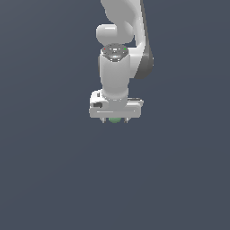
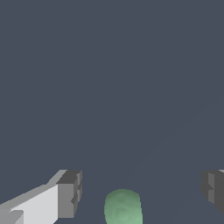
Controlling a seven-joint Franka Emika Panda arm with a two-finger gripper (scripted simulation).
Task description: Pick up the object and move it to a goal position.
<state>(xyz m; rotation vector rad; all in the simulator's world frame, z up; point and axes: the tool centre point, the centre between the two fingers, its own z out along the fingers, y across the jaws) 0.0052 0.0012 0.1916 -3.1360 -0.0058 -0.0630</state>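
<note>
Exterior and wrist views. White gripper (image 1: 115,120) points downward, jaws spread wide, fingers (image 2: 69,194) clear of the small green ball (image 2: 123,207) on both sides. The ball (image 1: 115,119) sits between the fingertips, at six o'clock beneath the palm. Probably light, rigid and apt to roll; best pinched across its widest girth.

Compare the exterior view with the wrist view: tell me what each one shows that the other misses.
Only the exterior view shows the white arm above the gripper. The wrist view shows more closely the gaps between the green ball and both dark fingertips, so the jaws stand open, not touching it. Both show the ball between the fingers over a plain dark surface.
</note>
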